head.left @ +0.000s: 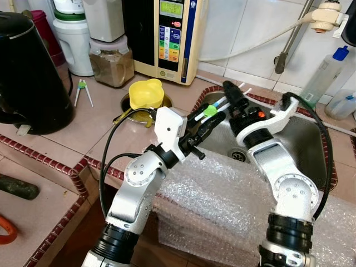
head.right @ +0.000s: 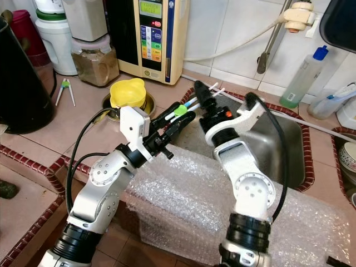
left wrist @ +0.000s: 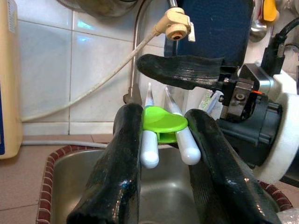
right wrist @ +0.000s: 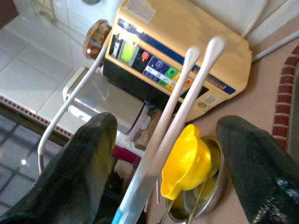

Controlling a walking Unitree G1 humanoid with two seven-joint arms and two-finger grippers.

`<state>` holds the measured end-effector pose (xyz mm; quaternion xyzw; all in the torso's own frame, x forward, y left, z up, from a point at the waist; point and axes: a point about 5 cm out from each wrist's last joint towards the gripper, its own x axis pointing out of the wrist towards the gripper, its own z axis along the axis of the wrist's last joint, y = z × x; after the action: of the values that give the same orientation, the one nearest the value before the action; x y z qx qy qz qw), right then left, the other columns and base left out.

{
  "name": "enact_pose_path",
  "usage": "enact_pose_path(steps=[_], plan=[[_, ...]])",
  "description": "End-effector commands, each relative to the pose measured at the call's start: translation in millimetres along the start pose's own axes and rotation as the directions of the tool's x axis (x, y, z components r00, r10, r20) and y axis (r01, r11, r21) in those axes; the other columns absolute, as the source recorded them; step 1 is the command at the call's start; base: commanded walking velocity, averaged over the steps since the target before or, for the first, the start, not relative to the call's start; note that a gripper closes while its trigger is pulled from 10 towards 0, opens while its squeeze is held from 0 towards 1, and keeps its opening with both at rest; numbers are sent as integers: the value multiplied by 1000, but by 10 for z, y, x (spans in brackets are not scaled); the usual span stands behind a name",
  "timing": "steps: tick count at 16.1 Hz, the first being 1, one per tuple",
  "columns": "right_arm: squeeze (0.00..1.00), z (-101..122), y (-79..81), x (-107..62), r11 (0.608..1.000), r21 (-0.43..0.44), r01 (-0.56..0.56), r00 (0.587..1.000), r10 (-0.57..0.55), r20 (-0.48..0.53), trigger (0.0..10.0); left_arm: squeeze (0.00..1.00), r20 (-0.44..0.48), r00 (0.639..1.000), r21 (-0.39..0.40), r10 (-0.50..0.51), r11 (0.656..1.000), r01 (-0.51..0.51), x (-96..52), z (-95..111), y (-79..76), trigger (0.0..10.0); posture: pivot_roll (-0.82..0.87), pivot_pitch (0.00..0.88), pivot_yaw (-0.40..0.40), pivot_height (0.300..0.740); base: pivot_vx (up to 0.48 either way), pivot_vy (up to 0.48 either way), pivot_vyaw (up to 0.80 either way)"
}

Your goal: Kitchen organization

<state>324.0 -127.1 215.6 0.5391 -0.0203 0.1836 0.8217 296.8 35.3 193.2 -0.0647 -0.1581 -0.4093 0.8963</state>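
— Where rim meets tile, what room to move?

— Tight. Both arms over the sink [head.left: 311, 146], basin open and bare steel below, red tiled edge around it. Bubble wrap [head.left: 211, 194] spread across the near edge, under both forearms. Tiled wall and faucet pipe [head.left: 286, 44] close behind.

— Held by which side?

— Left gripper [head.left: 208, 119], fingers closed on the chopsticks [left wrist: 168, 135], pinched near the handle ends. Right gripper [head.left: 232, 93] just beside, fingers spread apart, one to each side of the tips in the right wrist view, not clamping.

— Looks of the pair?

— Two white sticks, joined by a bright green clip [left wrist: 161, 122], rounded white ends toward the left wrist camera, a blue band further along one stick. Slender tips pointing up and away toward the wall. Raised above the sink's left rear corner, tilted.

— Around it?

— Yellow cup [head.left: 146, 93] upside down on a round metal drain holder, just left of the sink. Cream water machine [head.left: 167, 36] with coloured buttons behind that, against the wall. Jar of brown powder [head.left: 112, 61] beside it, white appliance further left. Black kettle [head.left: 28, 72] at far left. A second pair of trainer chopsticks [head.left: 83, 92] flat on the counter, near the kettle. Clear bottle with blue cap [head.left: 328, 75] right of the sink, by the wall.

— In the way?

— Right gripper itself, nearly touching the left fingers. Cable loops off both wrists.
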Motion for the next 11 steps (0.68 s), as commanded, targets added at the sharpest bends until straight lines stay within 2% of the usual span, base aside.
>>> enact_pose_path(steps=[1,6,11], plan=[[0,7,83,56,999,39,-29,999,28,20,0,0,18,999,4,-29,1000,29,25,49,-61,0,-6,50,-86,740,0,0,0],[0,-12,96,75,997,67,-40,999,39,16,0,0,9,1000,4,-25,1000,25,13,33,-62,0,-10,52,-86,740,0,0,0],[0,-96,136,87,993,104,-62,997,65,-28,0,0,10,999,3,-31,1000,31,21,26,-78,0,-11,53,-88,740,0,0,0]])
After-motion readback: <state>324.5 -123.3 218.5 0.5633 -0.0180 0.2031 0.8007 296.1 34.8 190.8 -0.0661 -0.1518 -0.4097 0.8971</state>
